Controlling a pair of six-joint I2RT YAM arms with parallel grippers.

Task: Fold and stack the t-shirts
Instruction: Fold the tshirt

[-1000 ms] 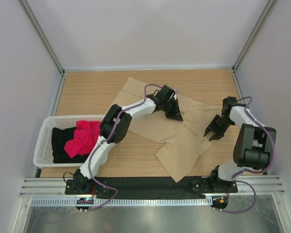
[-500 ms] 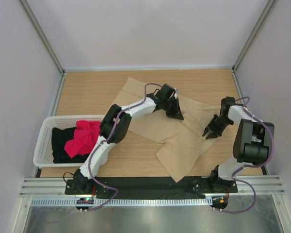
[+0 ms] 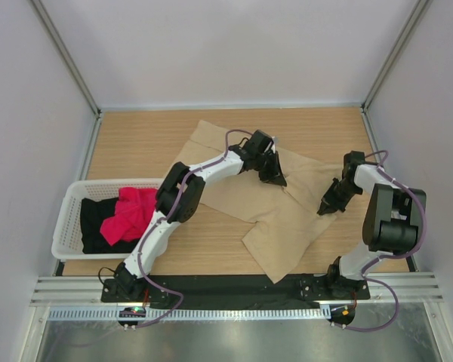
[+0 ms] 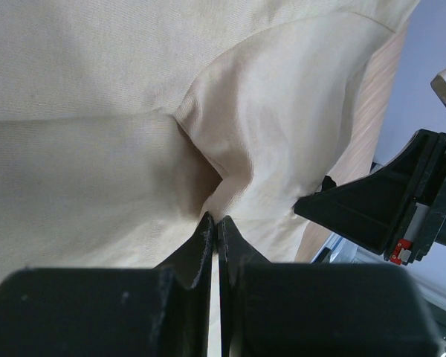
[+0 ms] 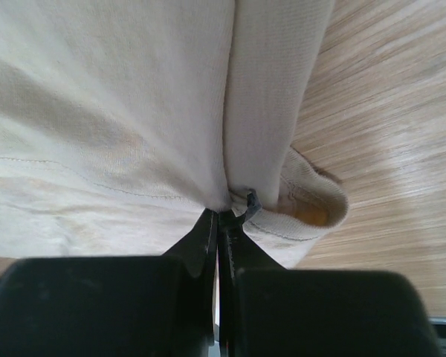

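Tan t-shirt (image 3: 234, 197), left hand (image 3: 276, 181) and right hand (image 3: 323, 209) each pinched tight on its cloth, black t-shirt (image 3: 94, 226) partly hidden

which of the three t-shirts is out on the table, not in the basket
The large tan cloth t-shirt, spread on the wooden table; the red-pink t-shirt and black t-shirt lie in the white plastic basket.

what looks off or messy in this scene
The tan t-shirt lies skewed and rumpled on the table, one end folded over at an angle, with ridges puckered where the left gripper and right gripper pinch it. In the basket, the red-pink shirt sits bunched on the black shirt. Nothing looks spilled or damaged.
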